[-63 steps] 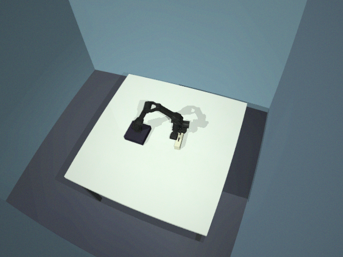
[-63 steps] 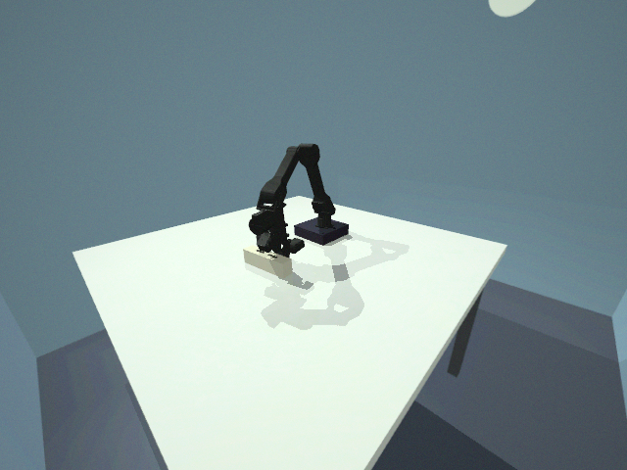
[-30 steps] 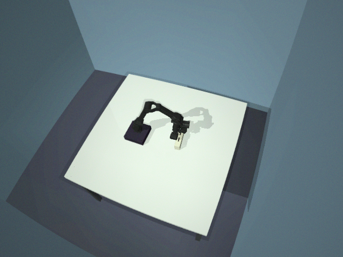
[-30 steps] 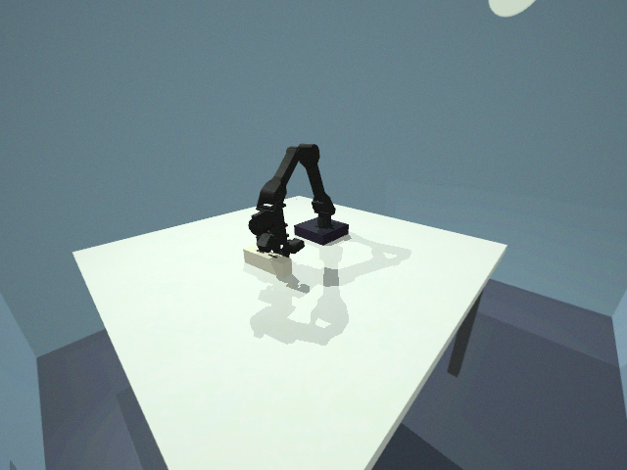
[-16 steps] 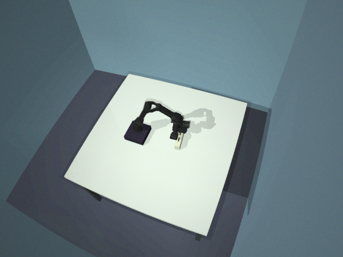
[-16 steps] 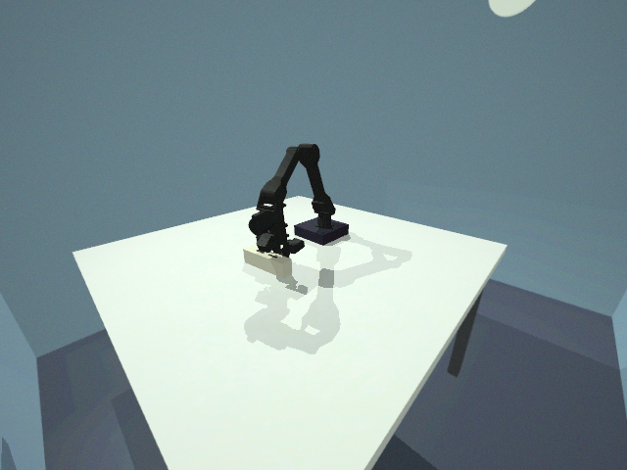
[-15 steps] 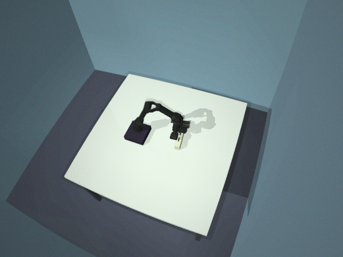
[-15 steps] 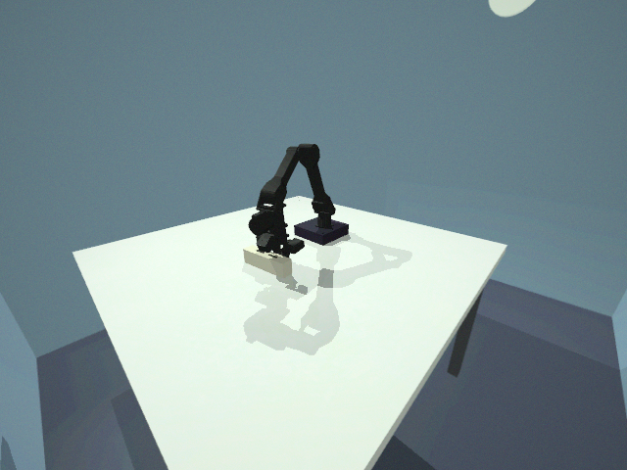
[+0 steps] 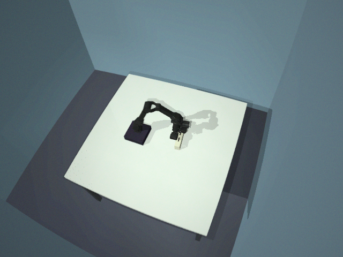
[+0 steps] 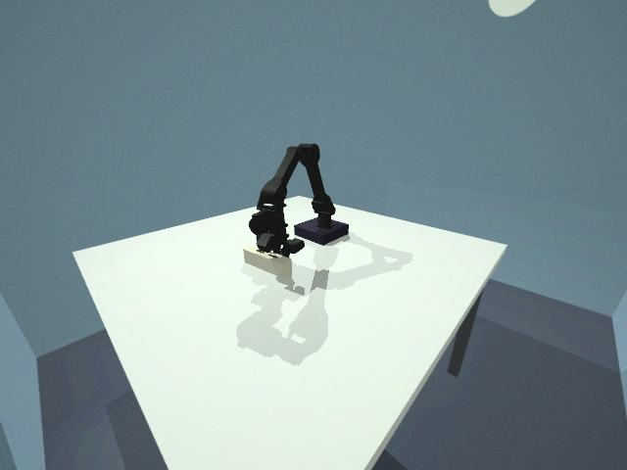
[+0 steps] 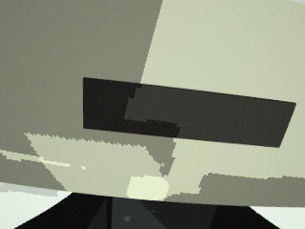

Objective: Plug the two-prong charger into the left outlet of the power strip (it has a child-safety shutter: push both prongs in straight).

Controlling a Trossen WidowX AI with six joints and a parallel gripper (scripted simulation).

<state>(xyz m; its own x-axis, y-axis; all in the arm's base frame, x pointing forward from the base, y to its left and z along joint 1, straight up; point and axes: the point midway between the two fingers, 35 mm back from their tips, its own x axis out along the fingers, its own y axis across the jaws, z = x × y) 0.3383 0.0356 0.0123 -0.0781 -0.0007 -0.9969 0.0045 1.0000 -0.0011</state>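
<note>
The top view looks steeply down from high above the counter (image 9: 155,176) (image 10: 283,395), far enough back to include floor and walls. The exterior view stands lower, facing obliquely across it; both share the whole arm (image 9: 163,110) (image 10: 313,176). The wrist view looks very closely at a pale surface (image 11: 219,57) with a dark slot (image 11: 214,116).

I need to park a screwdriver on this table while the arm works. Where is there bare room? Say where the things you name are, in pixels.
The white table (image 9: 143,176) (image 10: 243,404) looks bare between the power strip (image 9: 177,144) (image 10: 263,261) and the long edge nearest the top view's lower border. It is crowded at the strip, under the hand (image 9: 178,135) (image 10: 277,250), and around the dark base (image 9: 133,139) (image 10: 309,234).
</note>
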